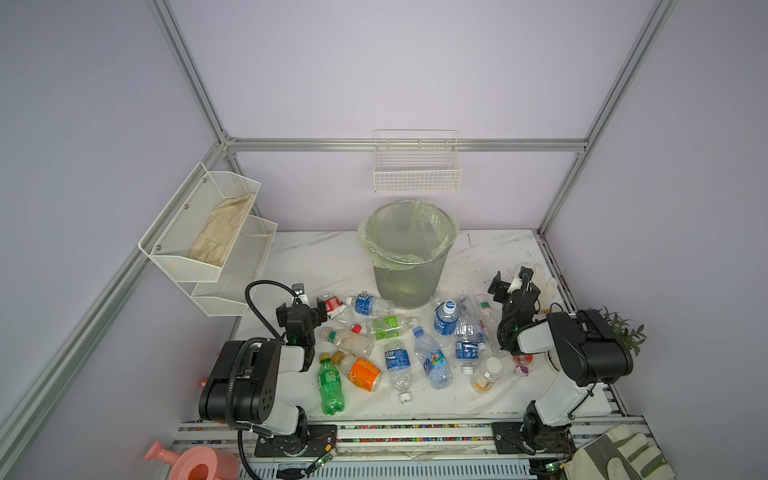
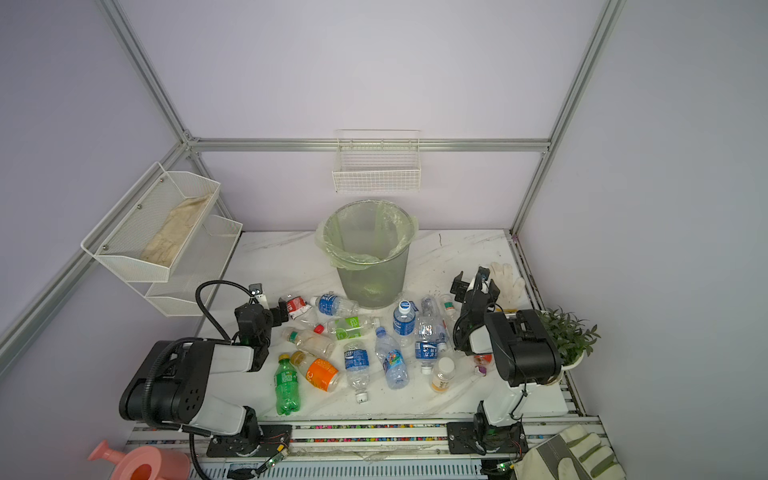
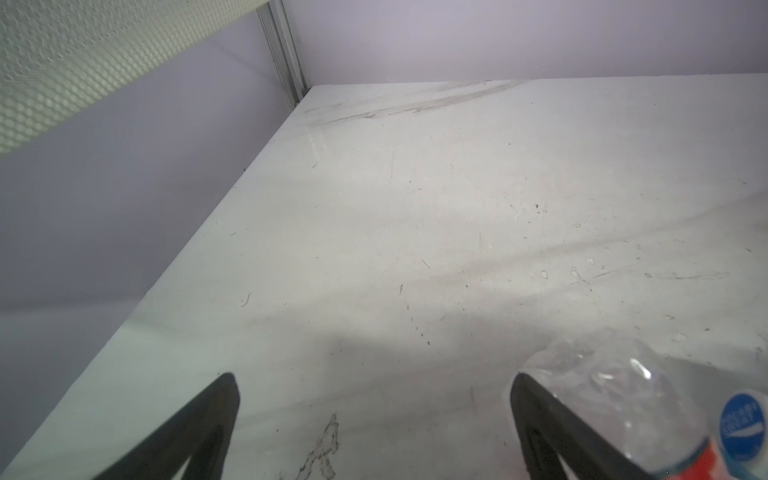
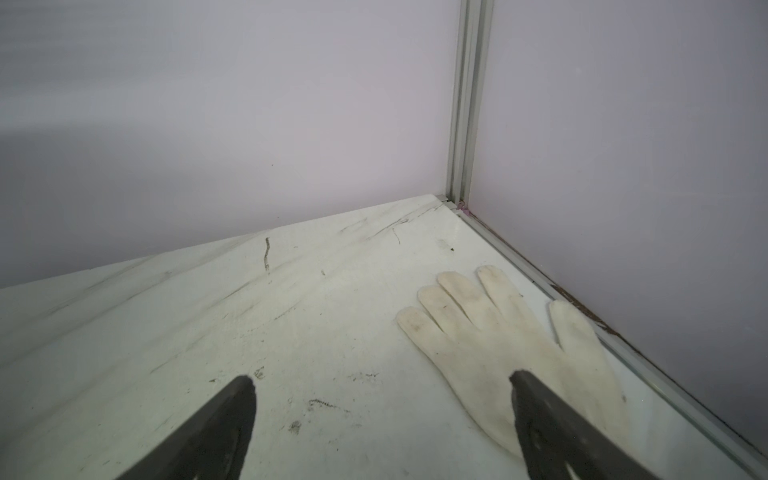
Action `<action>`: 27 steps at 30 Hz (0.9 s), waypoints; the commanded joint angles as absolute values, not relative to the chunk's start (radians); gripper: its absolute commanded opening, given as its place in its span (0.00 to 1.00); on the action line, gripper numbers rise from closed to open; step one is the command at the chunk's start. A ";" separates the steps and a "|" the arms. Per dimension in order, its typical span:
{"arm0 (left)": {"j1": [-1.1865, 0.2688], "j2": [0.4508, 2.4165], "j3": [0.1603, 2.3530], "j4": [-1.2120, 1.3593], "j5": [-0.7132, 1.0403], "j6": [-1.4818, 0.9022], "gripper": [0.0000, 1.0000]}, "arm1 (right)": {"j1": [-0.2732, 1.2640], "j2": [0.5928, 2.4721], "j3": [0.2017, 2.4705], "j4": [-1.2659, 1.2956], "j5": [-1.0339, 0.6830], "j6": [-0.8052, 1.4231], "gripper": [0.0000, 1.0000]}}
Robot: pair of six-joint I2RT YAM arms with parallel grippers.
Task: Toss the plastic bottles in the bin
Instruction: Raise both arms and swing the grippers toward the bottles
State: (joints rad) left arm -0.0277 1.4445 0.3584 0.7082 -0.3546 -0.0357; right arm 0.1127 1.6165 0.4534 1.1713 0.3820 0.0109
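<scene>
Several plastic bottles lie scattered on the white marbled table in both top views, among them an all-green one (image 1: 330, 384), an orange-labelled one (image 1: 363, 374) and an upright blue-labelled one (image 1: 445, 320). Behind them stands the bin (image 1: 409, 282) (image 2: 372, 282), grey mesh lined with a pale green bag. My left gripper (image 1: 302, 309) (image 3: 374, 378) is open over bare table, with a crushed red-labelled bottle (image 1: 334, 307) (image 3: 623, 407) just outside one finger. My right gripper (image 1: 513, 286) (image 4: 380, 376) is open and empty at the table's right side.
A white glove (image 4: 498, 345) (image 1: 540, 278) lies beside the right gripper, near the right wall. A potted plant (image 1: 623, 328) stands behind the right arm. White wire baskets (image 1: 208, 232) (image 1: 417, 170) hang on the walls. A pink watering can (image 1: 195, 463) sits at the front left.
</scene>
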 commanded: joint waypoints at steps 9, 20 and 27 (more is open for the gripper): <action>-0.035 1.107 0.903 -0.221 -0.314 -0.255 1.00 | 0.115 1.028 0.757 0.201 0.196 0.495 0.97; -0.114 0.789 0.890 -0.576 -0.010 -0.327 1.00 | 0.120 0.855 0.823 -0.242 -0.053 0.437 0.97; -0.126 0.628 0.896 -0.769 0.072 -0.315 1.00 | 0.164 0.806 0.854 -0.431 -0.102 0.458 0.96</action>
State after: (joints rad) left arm -0.1204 0.6598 0.8993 -0.6529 -0.0013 -0.3050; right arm 0.1394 0.8219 0.8330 -0.2897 -0.0658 0.4332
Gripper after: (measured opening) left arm 0.998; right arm 0.963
